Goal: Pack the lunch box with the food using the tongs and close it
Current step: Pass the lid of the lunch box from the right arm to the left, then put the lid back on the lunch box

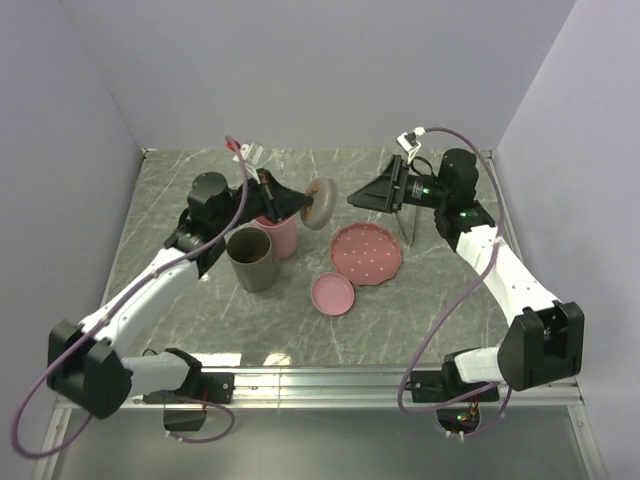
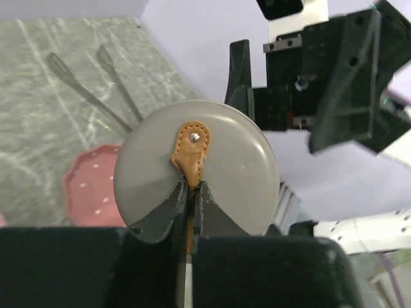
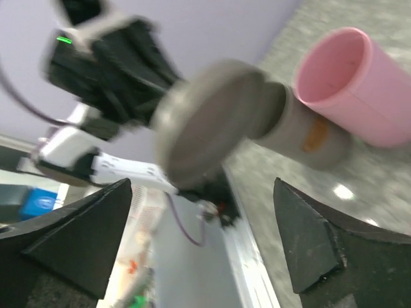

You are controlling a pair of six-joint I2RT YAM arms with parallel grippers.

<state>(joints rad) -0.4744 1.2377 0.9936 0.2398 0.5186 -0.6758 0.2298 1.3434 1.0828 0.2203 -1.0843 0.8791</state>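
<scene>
- Pinching tight, the left gripper (image 2: 191, 192) is clamping its jaws on the brown leather tab (image 2: 191, 144) of the grey lid (image 2: 237, 173), holding it in the air up and to the left of the pink speckled plate (image 1: 366, 252).
- The right gripper (image 3: 202, 224) is hanging beyond the plate's far edge with its jaws spread wide and nothing between them, facing the lid.
- The tongs (image 2: 64, 70) are lying on the table just off the plate's far-right rim, with no gripper touching them.
- The pink container (image 1: 281, 233) and the grey container (image 1: 252, 259) are standing uncovered side by side, left of the plate.
- The small pink lid (image 1: 332, 294) is lying flat just off the plate's near-left rim.
- The food is not showing in any view, and I cannot tell whether it is sitting inside one of the containers.
- Progress is looking early to me: the box is sitting in separate pieces with its lid off. Picking up the tongs, packing any food not yet in, and closing up all seem left to do.
</scene>
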